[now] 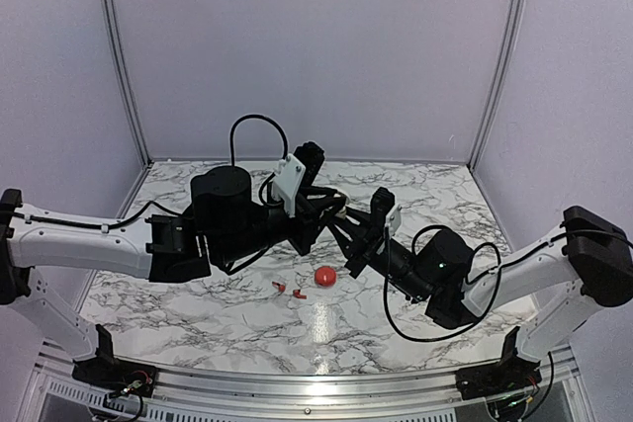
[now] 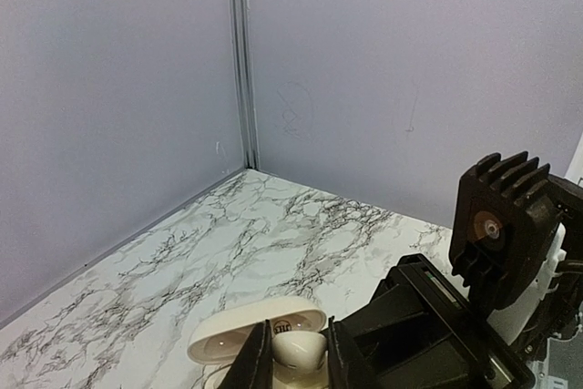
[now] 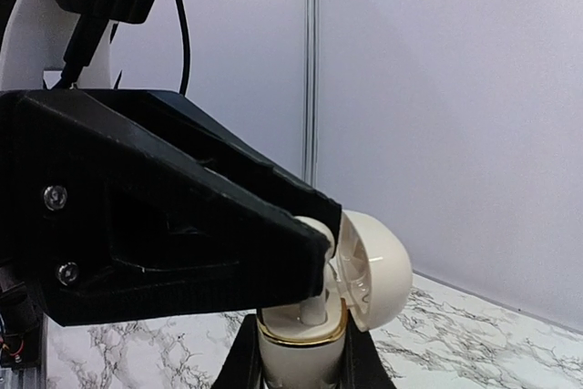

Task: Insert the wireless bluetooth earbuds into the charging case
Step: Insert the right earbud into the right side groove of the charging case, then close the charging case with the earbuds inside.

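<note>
Marble table [image 1: 198, 313] lay beneath both arms; right gripper [image 3: 302, 366] pinched the base of the charging case [image 3: 369, 271], lid open, aloft over mid-table; left gripper [image 2: 299, 353] held a white earbud at the open case; red ball [image 1: 324, 276] rested on the marble; wireless bluetooth earbuds [image 1: 278, 287] lay loose at its 8 o'clock.

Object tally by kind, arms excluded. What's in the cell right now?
red earbuds: 2
red ball: 1
white charging case: 1
white earbud: 1
Total: 5
</note>
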Motion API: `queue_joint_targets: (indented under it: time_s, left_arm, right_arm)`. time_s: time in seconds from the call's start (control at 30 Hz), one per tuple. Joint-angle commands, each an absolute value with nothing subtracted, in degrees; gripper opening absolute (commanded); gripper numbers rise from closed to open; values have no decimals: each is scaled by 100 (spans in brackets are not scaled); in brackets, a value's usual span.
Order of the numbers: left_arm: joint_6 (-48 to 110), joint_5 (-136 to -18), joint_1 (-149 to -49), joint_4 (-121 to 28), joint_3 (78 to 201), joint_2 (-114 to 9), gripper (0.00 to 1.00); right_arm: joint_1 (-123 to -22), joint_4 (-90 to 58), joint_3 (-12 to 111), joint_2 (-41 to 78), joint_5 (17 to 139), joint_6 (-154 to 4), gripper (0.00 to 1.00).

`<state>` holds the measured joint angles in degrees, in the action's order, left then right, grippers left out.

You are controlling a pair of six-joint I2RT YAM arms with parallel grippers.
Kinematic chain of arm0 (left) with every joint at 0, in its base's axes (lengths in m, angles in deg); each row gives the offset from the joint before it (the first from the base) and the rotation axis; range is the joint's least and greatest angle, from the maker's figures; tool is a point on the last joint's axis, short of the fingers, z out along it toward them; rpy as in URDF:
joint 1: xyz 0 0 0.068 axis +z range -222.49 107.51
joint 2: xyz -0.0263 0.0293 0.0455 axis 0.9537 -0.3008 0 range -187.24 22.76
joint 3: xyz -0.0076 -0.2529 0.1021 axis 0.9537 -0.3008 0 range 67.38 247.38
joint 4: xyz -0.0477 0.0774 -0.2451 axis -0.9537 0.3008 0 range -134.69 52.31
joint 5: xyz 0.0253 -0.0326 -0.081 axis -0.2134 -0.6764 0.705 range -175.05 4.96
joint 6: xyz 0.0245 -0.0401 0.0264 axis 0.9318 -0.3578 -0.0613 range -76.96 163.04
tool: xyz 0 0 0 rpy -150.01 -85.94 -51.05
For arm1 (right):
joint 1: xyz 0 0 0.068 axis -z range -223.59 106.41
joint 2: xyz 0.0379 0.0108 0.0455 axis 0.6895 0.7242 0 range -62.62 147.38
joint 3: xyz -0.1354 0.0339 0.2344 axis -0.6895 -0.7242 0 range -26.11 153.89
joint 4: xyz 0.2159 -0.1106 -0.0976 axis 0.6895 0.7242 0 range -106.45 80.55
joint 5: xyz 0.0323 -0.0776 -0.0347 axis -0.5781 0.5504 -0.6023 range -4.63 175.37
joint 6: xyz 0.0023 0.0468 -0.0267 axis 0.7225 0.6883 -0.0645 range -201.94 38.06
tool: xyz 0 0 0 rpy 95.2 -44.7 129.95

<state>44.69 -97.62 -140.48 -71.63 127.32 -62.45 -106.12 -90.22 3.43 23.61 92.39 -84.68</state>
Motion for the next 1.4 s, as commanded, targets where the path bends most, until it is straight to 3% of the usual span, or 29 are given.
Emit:
queue_joint_targets:
  time_s: [0.0, 0.23, 0.7, 0.93, 1.07, 1.2, 1.37]
  left_arm:
    - [4570, -10053, -14017, -6500, 12731, -6326, 21]
    - [4670, -10024, -14017, -6466, 12740, -6254, 26]
    - [4919, -10172, -14017, -6275, 12758, -5955, 49]
    - [5059, -10143, -14004, -5992, 12679, -5416, 53]
    - [4950, -9821, -13854, -5575, 12602, -5030, 58]
    - [5277, -8729, -13632, -4682, 12668, -4780, 62]
    - [5667, -8164, -13630, -4174, 12486, -4677, 76]
  right_arm:
    - [-10670, -9695, 675, 2116, 9308, -8471, 0]
    - [-10670, -9706, 656, 2183, 9294, -8406, 0]
    - [-10637, -9758, 550, 2237, 9335, -8276, 0]
    - [-10594, -9562, 404, 2084, 9164, -8227, 0]
    - [-10469, -9349, 159, 1797, 8771, -8113, 0]
    - [-10262, -8806, -28, 1391, 7935, -8009, 0]
    - [-10089, -7903, -60, 897, 6968, -7964, 0]
